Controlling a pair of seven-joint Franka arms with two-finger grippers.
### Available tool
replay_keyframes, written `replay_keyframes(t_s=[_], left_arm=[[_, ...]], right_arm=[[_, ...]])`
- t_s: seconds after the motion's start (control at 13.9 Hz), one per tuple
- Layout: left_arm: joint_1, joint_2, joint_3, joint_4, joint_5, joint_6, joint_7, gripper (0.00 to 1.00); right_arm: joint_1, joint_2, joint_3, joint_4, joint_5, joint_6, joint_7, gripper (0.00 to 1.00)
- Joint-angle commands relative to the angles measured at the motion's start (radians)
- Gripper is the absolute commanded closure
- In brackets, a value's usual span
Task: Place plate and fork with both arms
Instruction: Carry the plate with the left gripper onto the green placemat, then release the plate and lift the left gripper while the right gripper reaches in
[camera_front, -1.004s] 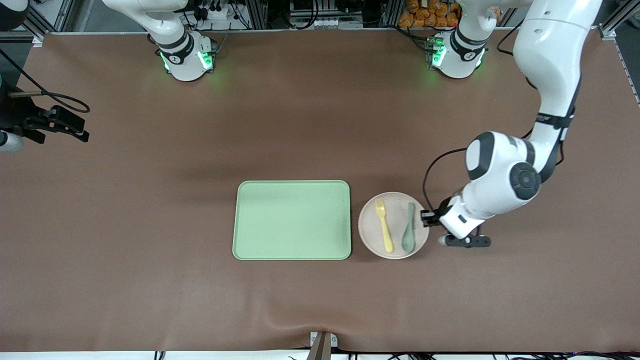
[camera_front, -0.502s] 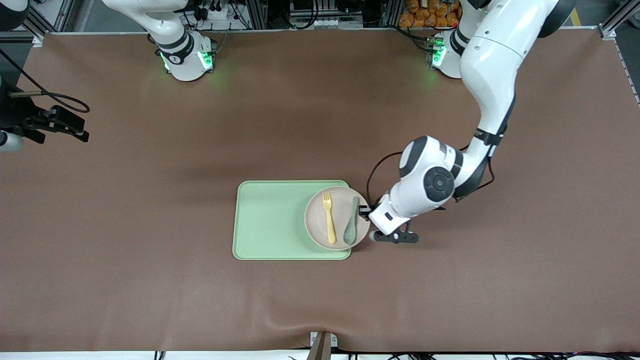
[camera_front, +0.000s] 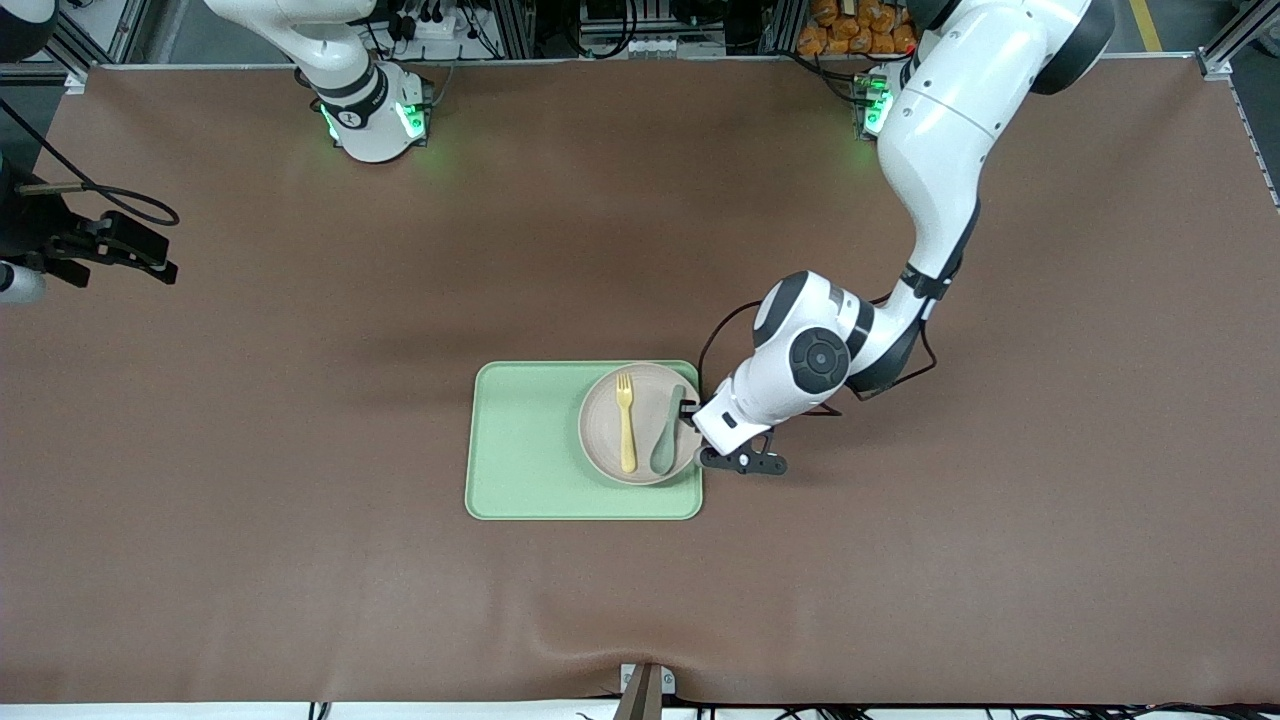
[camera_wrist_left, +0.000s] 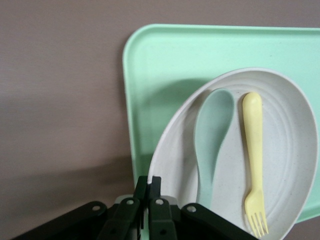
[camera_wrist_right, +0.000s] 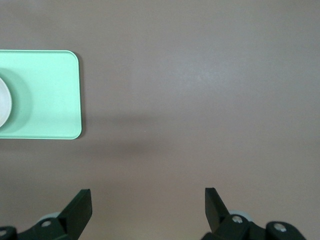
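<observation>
The cream plate (camera_front: 600, 425) is over the light-green tray (camera_front: 520, 450), at the tray's end toward the left arm, and casts a shadow on it. In the plate lie the pale-yellow fork (camera_front: 626, 420) and a muted-green spoon (camera_front: 665, 432). My left gripper (camera_front: 688, 410) is shut on the plate's rim. The left wrist view shows its fingertips (camera_wrist_left: 152, 181) pinching the rim of the plate (camera_wrist_left: 285, 150), with the fork (camera_wrist_left: 253, 155) and spoon (camera_wrist_left: 212, 135) inside. My right gripper (camera_front: 150, 262) waits open over bare table at the right arm's end, nothing between its fingers (camera_wrist_right: 148, 192).
The brown table mat (camera_front: 900, 560) spreads round the tray on all sides. In the right wrist view the tray's corner (camera_wrist_right: 55, 100) lies well away from the open fingers. A bracket (camera_front: 645, 690) sits at the table's near edge.
My left arm has carried the plate, with fork and spoon in it, from the table beside the tray to over the tray's end. The right arm has not moved.
</observation>
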Motion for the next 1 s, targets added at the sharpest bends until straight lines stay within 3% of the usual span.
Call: replay_keyframes(t_s=[0.0,0.29,0.36,0.43,0.72,0.93], left_arm=[[-0.02,0.049,0.002,0.035,-0.046,0.066,0.001,1.0],[-0.032,0.082,0.004,0.035,-0.046,0.097,-0.002,1.0],[-0.032,0.082,0.004,0.035,-0.047,0.097,-0.001,0.69],[-0.035,0.077,0.004,0.035,-0.046,0.097,-0.007,0.01],[-0.037,-0.006,0.027,0.031,-0.012,0.067,-0.008,0.0],[0.0,-0.154,0.062,0.035,0.064,-0.129,-0.005,0.0]], right_arm=[[-0.008,0.007,0.007,0.014,-0.001,-0.007,0.012,0.0],[-0.012,0.01,0.006,0.013,-0.001,-0.009,0.012,0.0],[-0.015,0.011,0.004,0.013,0.002,-0.009,0.005,0.0],[-0.015,0.011,0.003,0.013,0.004,-0.007,0.004,0.0],[0.008,0.037,0.015,0.021,0.028,0.004,0.016,0.0],[0.024,0.098,0.065,0.072,0.061,0.004,0.126,0.0]])
